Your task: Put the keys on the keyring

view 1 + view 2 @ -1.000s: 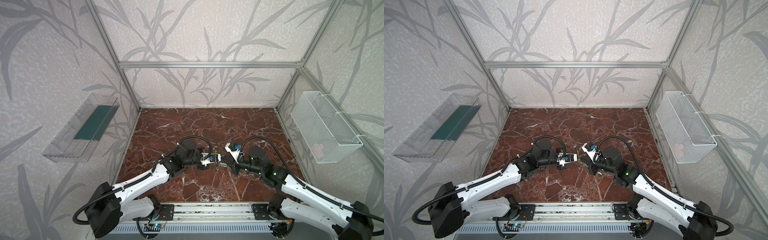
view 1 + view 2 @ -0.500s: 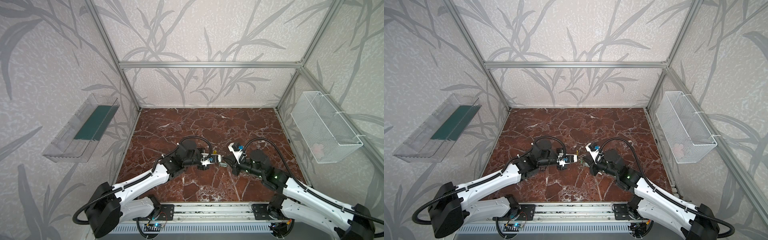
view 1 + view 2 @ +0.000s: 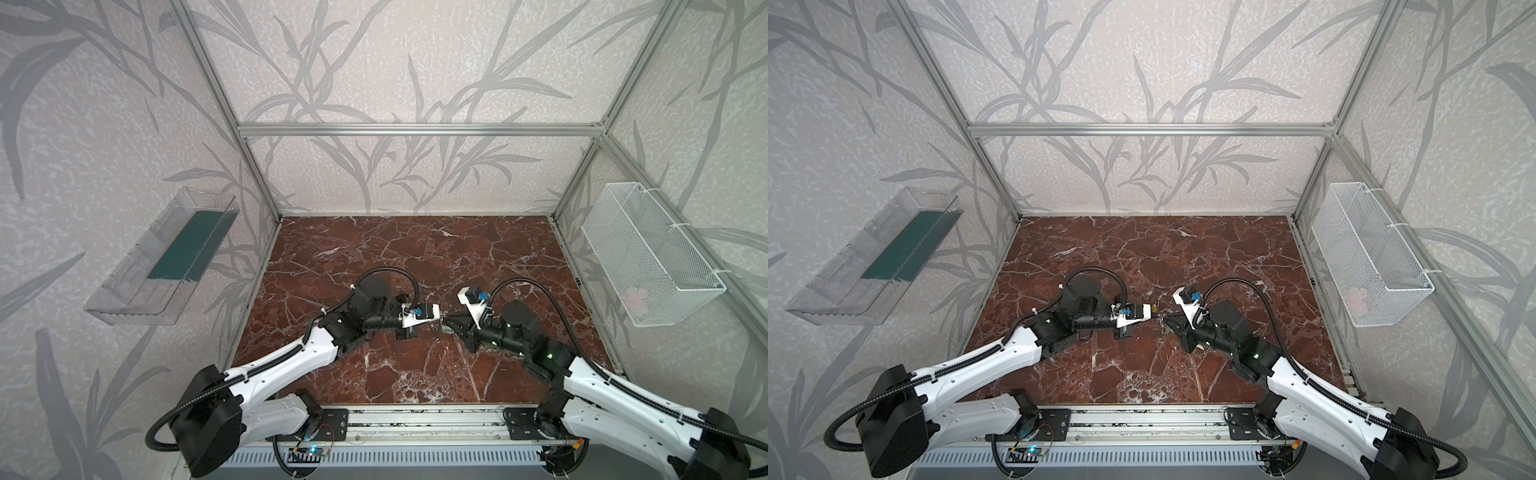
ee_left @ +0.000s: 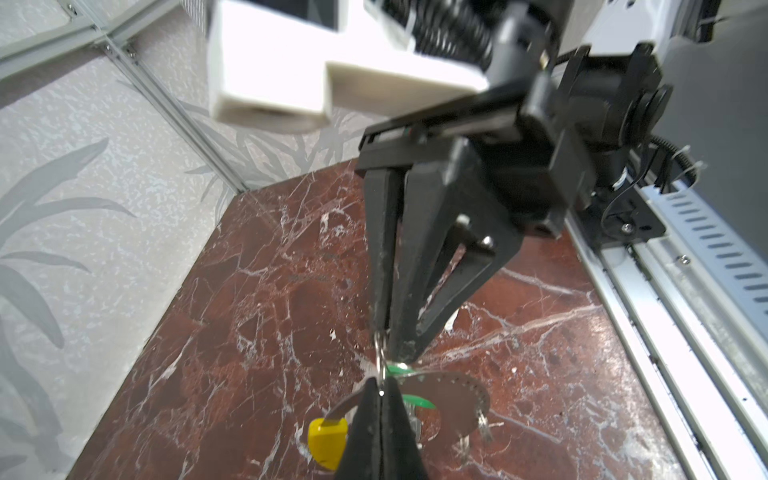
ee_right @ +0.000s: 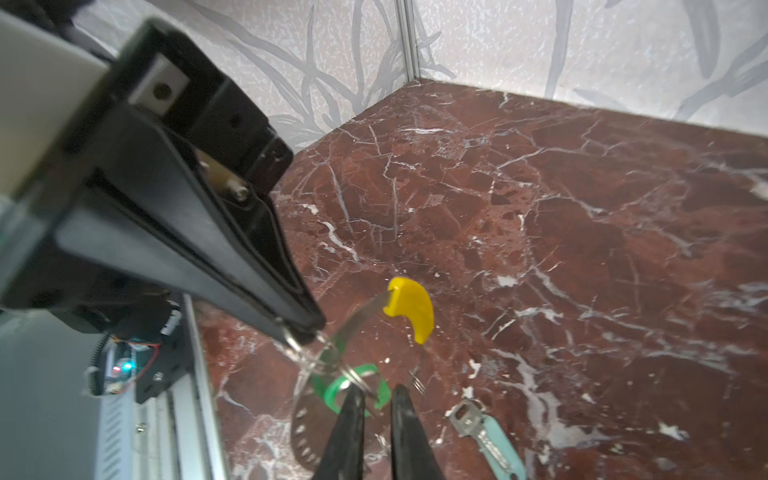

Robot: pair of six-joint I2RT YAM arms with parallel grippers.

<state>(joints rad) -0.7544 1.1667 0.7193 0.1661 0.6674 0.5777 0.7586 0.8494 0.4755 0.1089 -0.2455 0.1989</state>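
Observation:
The keyring (image 5: 305,424), a grey band with holes and a yellow segment (image 5: 409,307), stands on edge just above the marble floor. My left gripper (image 5: 305,330) is shut at its band, with a small wire ring poking out of the tips. A green key tag (image 5: 330,390) hangs there on wire rings. My right gripper (image 5: 378,390) faces it, its jaws slightly apart, one finger touching a wire ring. Another pale teal key (image 5: 492,438) lies flat on the floor beside it. In the left wrist view the left gripper (image 4: 381,390) sits over the band (image 4: 453,395). Both grippers meet mid-floor (image 3: 444,322).
A clear wall bin (image 3: 166,262) with a green insert hangs on the left wall. On the right wall hangs a white wire basket (image 3: 648,253). An aluminium rail (image 3: 415,419) runs along the front edge, between the two arm bases.
The right gripper's jaws have parted a little from shut. The left gripper stays shut, and both arms have barely shifted.

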